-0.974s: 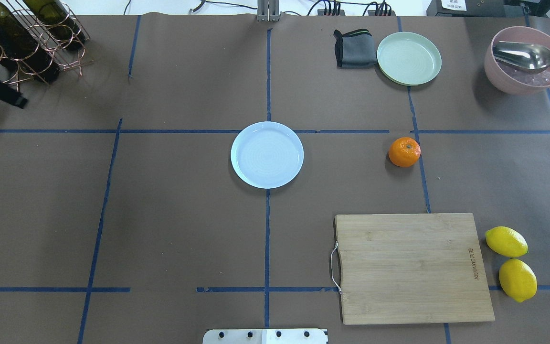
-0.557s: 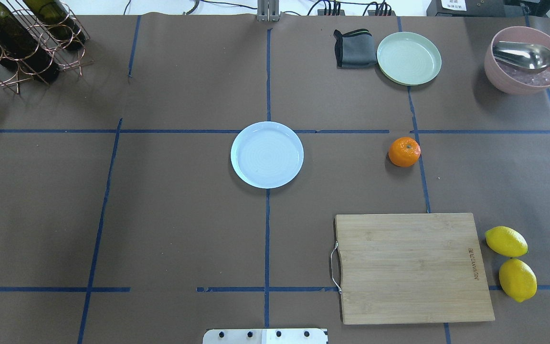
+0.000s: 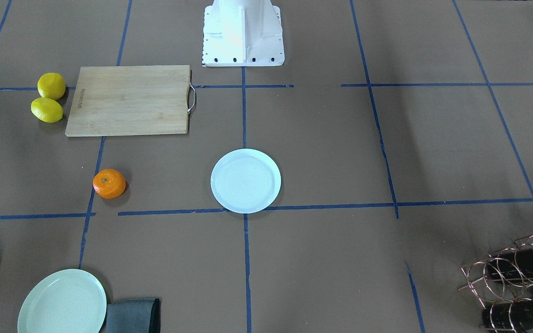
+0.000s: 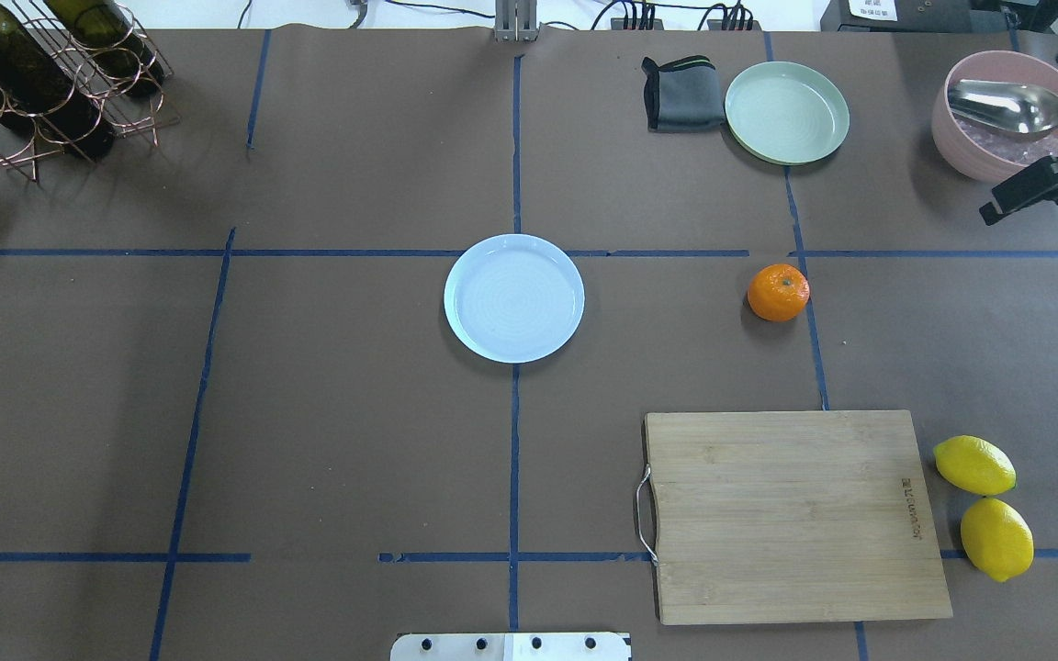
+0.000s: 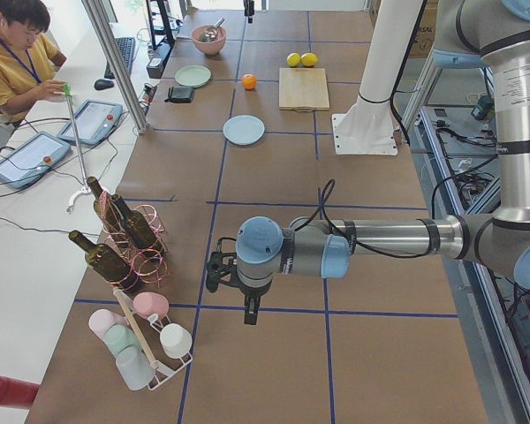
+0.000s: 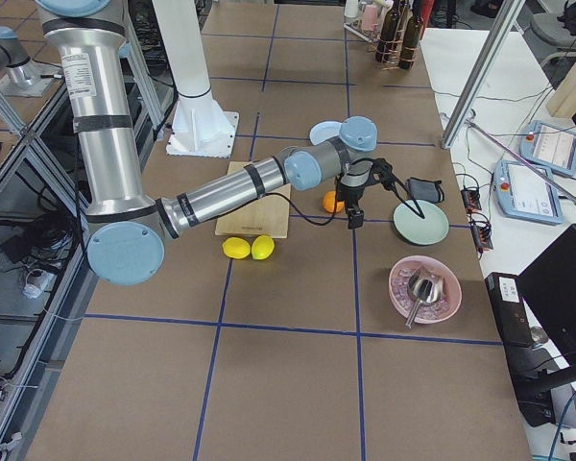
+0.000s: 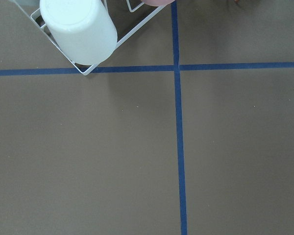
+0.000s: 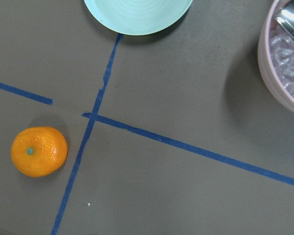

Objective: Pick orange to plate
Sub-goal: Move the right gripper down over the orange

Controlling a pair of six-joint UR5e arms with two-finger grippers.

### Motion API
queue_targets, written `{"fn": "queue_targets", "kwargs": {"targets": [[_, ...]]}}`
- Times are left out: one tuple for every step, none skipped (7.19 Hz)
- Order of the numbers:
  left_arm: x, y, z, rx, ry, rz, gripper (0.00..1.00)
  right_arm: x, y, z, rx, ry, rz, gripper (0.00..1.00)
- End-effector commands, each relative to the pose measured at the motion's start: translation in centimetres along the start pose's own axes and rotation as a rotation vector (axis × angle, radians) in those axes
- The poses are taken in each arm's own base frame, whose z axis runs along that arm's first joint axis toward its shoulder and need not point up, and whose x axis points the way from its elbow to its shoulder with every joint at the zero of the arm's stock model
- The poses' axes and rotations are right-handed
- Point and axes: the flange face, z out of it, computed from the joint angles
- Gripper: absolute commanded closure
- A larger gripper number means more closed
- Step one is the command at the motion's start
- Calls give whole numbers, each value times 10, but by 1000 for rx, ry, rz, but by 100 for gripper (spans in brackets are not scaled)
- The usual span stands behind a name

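Observation:
The orange (image 4: pixel 778 292) lies alone on the brown table, right of centre, also seen from the front (image 3: pixel 108 183) and at the lower left of the right wrist view (image 8: pixel 39 151). The bluish-white plate (image 4: pixel 513 296) sits bare at the table's middle (image 3: pixel 245 180). My right gripper (image 4: pixel 1007 204) hangs at the far right by the pink bowl, above and right of the orange; I cannot tell if it is open or shut. My left gripper (image 5: pixel 234 296) hovers far off beside the cup rack, seen only from the left side, so I cannot tell its state.
A pale green plate (image 4: pixel 786 112) and grey cloth (image 4: pixel 680 94) lie at the back. A pink bowl with a spoon (image 4: pixel 1007 115) stands back right. A wooden cutting board (image 4: pixel 795 514) and two lemons (image 4: pixel 974 464) lie in front. A bottle rack (image 4: pixel 33 73) is back left.
The right arm's dark gripper has come further into the overhead view from the right edge, up beside the pink bowl. A dark part at the left edge has left the view. The orange and plate have not moved.

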Motion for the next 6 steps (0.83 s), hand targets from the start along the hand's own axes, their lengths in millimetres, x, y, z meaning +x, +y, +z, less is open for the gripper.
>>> {"fn": "queue_targets", "kwargs": {"targets": [[1,-2,-4,8,-9,-1,0,-72,-55,48,-24,10,-9,0],[2,-2,-5,10,-8,1,0,-114,-57,79,18,20,12,0],[1,-2,-4,8,-7,-1,0,-151,-56,112,65,19,36,0],[0,-1,-2,6,0,-5,0,-174,-56,135,75,24,44,0],[1,-1,-3,8,2,-3,0,-186,-52,151,72,51,27,0],[1,0,-2,6,2,-5,0,-189,-47,159,75,73,17,0]]}}
